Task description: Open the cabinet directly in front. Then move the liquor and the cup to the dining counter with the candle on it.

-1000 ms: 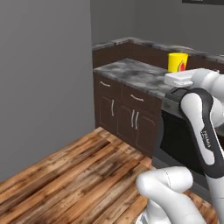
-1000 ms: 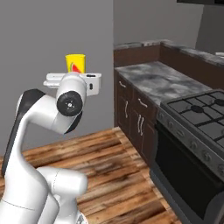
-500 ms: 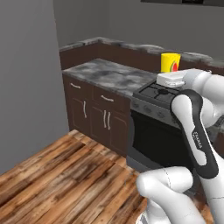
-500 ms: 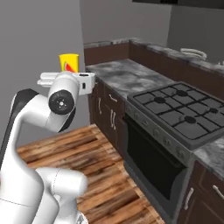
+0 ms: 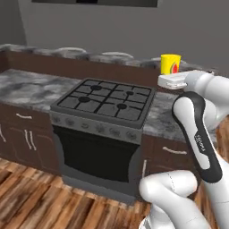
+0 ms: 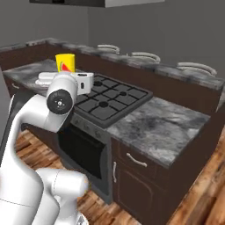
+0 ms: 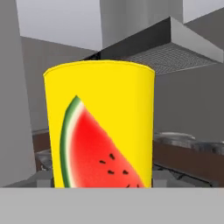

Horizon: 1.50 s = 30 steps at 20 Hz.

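— What's the arm (image 5: 197,134) made of, just behind the hand?
— Glossy white rounded shells, with a black band along the link that carries small white lettering.
— And the joint nearest the hand?
— A round black cap (image 6: 59,100) with a pale centre marking; the hand block (image 6: 83,82) is pale grey.

A home kitchen: a black gas stove (image 5: 105,100) with oven below is set into a grey marbled countertop (image 6: 160,127) on dark brown drawer cabinets (image 6: 136,176), over wood plank flooring (image 5: 31,205).
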Tool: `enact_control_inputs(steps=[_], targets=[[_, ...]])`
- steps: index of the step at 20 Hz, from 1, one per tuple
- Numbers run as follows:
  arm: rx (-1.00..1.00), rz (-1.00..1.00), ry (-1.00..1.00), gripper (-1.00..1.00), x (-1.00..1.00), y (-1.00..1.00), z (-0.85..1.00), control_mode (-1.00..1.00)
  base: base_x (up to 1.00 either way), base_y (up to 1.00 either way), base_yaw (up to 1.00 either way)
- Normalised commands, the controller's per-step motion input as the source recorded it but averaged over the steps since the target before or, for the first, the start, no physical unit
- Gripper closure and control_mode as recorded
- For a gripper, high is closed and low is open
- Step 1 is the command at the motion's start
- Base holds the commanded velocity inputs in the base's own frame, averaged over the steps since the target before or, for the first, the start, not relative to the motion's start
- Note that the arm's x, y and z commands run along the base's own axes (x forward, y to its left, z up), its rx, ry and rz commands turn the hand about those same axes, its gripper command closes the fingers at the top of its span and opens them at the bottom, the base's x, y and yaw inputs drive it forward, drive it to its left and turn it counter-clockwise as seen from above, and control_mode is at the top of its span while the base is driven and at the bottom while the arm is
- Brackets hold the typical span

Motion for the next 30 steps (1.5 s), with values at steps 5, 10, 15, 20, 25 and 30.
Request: enact_control_inputs(steps=[5,10,15,20,25,30], targets=[[0.0,0.0,0.0,1.0,0.0,0.0,0.0,1.0,0.0,-1.0,-0.51],[0.0,0.0,0.0,1.0,0.0,0.0,0.0,1.0,0.22,-1.0,-0.4],[0.0,0.0,0.0,1.0,0.0,0.0,0.0,1.0,0.52,-1.0,-0.36],[0.0,0.0,0.0,1.0,0.0,0.0,0.0,1.0,0.93,-1.0,-0.3],[0.0,0.0,0.0,1.0,0.0,0.0,0.0,1.0,1.0,-1.0,-0.17],[0.0,0.0,0.0,1.0,0.0,0.0,0.0,1.0,1.0,-0.98,-0.15]])
